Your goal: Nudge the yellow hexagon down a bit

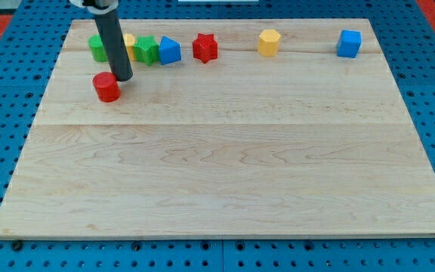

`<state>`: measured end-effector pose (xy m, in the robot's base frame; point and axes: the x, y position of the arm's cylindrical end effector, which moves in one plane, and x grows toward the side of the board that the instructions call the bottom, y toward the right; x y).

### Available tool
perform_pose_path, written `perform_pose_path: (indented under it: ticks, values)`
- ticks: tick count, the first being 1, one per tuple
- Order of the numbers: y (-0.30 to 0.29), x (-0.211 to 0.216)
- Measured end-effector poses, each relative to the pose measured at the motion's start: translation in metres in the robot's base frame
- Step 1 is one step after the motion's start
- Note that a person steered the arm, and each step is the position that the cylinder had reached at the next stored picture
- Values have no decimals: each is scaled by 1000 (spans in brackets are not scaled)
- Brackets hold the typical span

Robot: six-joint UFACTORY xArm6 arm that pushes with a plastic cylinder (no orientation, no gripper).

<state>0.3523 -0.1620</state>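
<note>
Yellow hexagon [269, 42]: one; blue blocks: two.

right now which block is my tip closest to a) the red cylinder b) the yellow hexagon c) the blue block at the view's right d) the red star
a: my tip sits right at the upper right edge of the red cylinder, while the yellow hexagon is far off toward the view's right along the top row.
</note>
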Motion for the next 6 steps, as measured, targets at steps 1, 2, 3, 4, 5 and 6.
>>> perform_pose_path:
  ticks: [1, 2, 3, 4, 5, 6]
  values:
    - [-5, 18]
    - [8, 10]
    - [107, 3]
    - [215, -14]
    - [262, -56]
    - [285, -74]
